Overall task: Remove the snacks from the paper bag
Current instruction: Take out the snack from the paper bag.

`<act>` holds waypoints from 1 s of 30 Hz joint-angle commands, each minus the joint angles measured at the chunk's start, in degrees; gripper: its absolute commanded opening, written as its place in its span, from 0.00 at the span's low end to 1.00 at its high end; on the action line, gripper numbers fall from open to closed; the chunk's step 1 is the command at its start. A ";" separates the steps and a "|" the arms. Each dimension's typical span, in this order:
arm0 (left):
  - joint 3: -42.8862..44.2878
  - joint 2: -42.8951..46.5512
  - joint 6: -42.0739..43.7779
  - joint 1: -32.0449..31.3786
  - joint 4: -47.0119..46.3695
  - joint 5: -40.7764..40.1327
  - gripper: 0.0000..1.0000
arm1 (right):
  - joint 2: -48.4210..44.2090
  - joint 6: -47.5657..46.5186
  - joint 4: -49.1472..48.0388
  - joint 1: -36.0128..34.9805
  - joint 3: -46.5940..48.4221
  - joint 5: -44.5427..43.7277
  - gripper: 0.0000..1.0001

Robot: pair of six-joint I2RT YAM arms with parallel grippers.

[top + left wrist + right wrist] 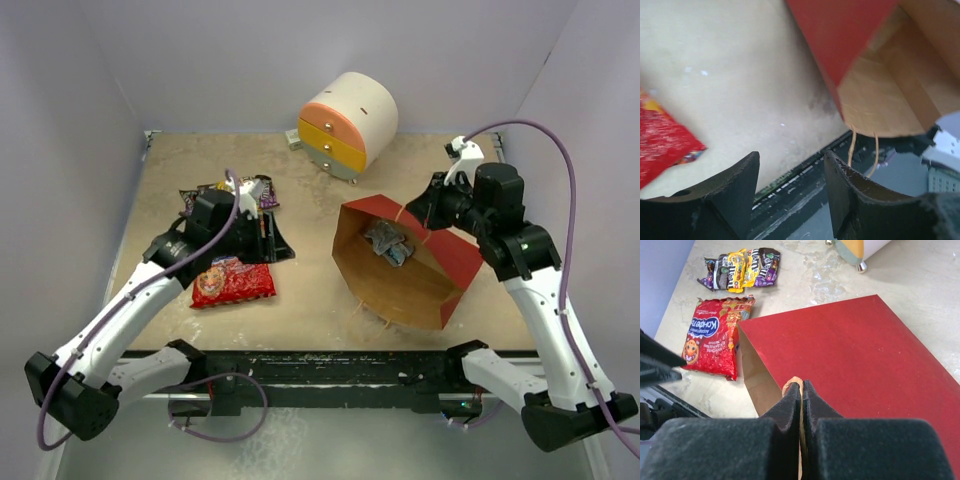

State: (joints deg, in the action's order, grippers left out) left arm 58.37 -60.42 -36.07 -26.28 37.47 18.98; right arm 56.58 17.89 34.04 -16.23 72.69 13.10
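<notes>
So, left gripper [790, 165]: jaws part-open, empty, over table [740, 75] beside red crisp packet [233, 282]
Foil packets [388, 242]: right of left gripper, inside paper bag [400, 290]
Bag mouth: tipped up toward left gripper
Right gripper [801, 390]: farther side, pinched on string handle [792, 382]

A round white cabinet [365, 105] with orange-yellow drawers sits far back on the beige table [300, 300].

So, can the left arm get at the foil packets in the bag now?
Probably yes: the bag gapes toward it, the right gripper pinches its handle, the foil packets lie uncovered inside, and the left gripper is open and empty.
</notes>
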 commanded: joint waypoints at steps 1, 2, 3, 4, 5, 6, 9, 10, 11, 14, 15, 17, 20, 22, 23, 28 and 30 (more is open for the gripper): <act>2.29 1.10 -3.43 -9.56 -3.95 -6.03 0.57 | 1.52 1.67 0.35 -0.14 3.62 1.28 0.00; 3.27 0.38 -3.55 -12.13 -4.63 -7.99 0.57 | 1.66 1.59 0.74 -0.12 4.02 1.24 0.00; 4.22 -0.53 -3.64 -14.64 -5.65 -9.91 0.56 | 1.77 1.54 1.17 -0.12 4.30 1.18 0.00; 5.25 -1.75 -3.38 -17.55 -6.95 -11.66 0.55 | 1.69 1.58 1.56 -0.13 4.48 1.06 0.00; 6.28 -3.63 -2.91 -20.14 -8.06 -13.46 0.55 | 1.50 1.70 1.74 -0.12 4.49 0.98 0.00; 7.64 -4.94 -2.18 -22.96 -8.92 -15.15 0.55 | 1.32 1.94 1.82 -0.12 4.47 0.90 0.00; 13.43 -11.39 1.60 -30.86 -10.35 -20.72 0.55 | 0.23 3.02 1.66 -0.12 4.19 0.32 0.00; 15.36 -13.26 3.17 -33.17 -10.46 -22.88 0.55 | -0.25 3.41 1.36 -0.12 4.03 0.22 0.00; 16.94 -15.09 5.22 -35.29 -10.63 -24.84 0.55 | -0.58 3.86 1.08 -0.12 3.67 0.20 0.00; 20.82 -19.48 10.44 -39.64 -11.43 -29.87 0.55 | -1.35 4.71 0.59 -0.12 3.30 0.27 0.00; 21.18 -20.50 12.35 -40.63 -12.39 -31.37 0.55 | -1.52 4.90 0.64 -0.12 3.34 0.26 0.00; 19.91 -22.05 16.97 -42.67 -16.55 -33.89 0.53 | -1.78 5.11 0.44 -0.12 3.43 0.26 0.00; 14.35 -24.13 23.89 -45.09 -26.98 -36.71 0.49 | -2.06 5.23 0.39 -0.12 3.51 0.13 0.00; 11.28 -26.49 28.33 -46.44 -34.21 -38.45 0.47 | -1.87 5.14 0.54 -0.12 3.71 0.17 0.00; 10.58 -28.31 30.15 -46.95 -36.21 -39.14 0.47 | -1.72 5.03 1.00 -0.10 4.10 0.27 0.00; 12.29 -35.26 36.24 -47.37 -42.43 -40.80 0.49 | -0.18 3.40 3.00 -0.12 6.12 0.60 0.00; 12.36 -37.76 39.21 -47.37 -45.66 -41.82 0.50 | 0.54 2.81 3.87 -0.12 6.90 0.86 0.00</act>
State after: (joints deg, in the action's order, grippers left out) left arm 69.97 -95.85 -5.08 -73.65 3.46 -18.70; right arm 56.27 21.87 37.60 -16.23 75.99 13.04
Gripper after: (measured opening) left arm 0.486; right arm 0.007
